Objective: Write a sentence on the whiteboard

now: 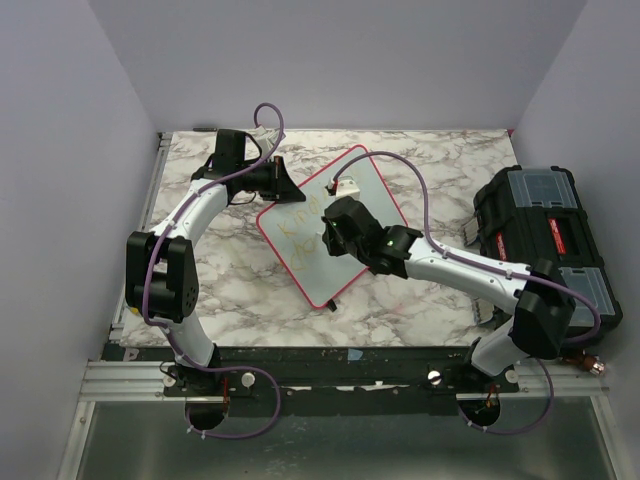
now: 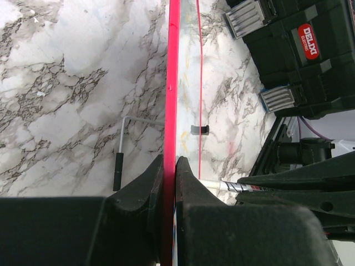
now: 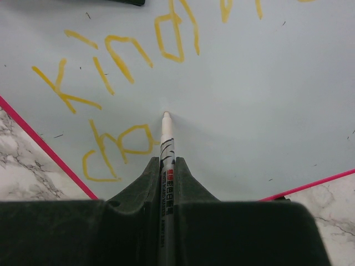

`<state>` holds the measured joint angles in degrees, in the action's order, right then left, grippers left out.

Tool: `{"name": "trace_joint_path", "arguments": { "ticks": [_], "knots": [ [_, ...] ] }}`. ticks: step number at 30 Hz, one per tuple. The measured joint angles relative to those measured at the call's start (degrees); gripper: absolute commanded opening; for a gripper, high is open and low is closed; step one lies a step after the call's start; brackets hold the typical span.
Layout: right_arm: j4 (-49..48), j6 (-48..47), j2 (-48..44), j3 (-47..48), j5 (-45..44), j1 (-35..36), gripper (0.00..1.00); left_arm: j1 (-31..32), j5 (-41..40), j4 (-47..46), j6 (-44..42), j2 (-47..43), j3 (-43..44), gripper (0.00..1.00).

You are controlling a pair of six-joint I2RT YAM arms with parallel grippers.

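1. My left gripper (image 2: 169, 166) is clamped on the whiteboard's (image 1: 310, 268) pink edge, well above the counter (image 1: 225, 290).
2. My right gripper (image 3: 166, 164) is clamped on a marker (image 3: 165, 138), its tip touching the board.
3. The yellow sentence (image 3: 119, 55) lies left of the tip; I judge the next letter goes rightward.

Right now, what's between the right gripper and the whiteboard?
Only the marker: the right gripper is shut on it, and its tip seems to touch the whiteboard beside the yellow writing. The right wrist view shows it.

Marbled table (image 1: 250, 290), whiteboard (image 1: 382, 205) askew mid-table, black toolbox (image 1: 545, 240) at right, perhaps a hex key (image 2: 118, 172)
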<state>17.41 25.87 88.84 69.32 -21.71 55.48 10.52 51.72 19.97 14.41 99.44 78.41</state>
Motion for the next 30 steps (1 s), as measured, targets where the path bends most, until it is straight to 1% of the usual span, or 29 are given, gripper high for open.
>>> {"name": "trace_joint_path", "arguments": {
  "ticks": [9, 30],
  "knots": [
    [-0.3, 0.0, 0.1, -0.2, 0.1, 0.0, 0.01, 0.0, 0.0, 0.0, 0.0, 0.0, 0.0, 0.00],
    [-1.5, 2.2, -2.8, -5.9, 1.5, 0.0, 0.01, 0.0, 0.0, -0.1, 0.0, 0.0, -0.1, 0.00]
  ]
}}
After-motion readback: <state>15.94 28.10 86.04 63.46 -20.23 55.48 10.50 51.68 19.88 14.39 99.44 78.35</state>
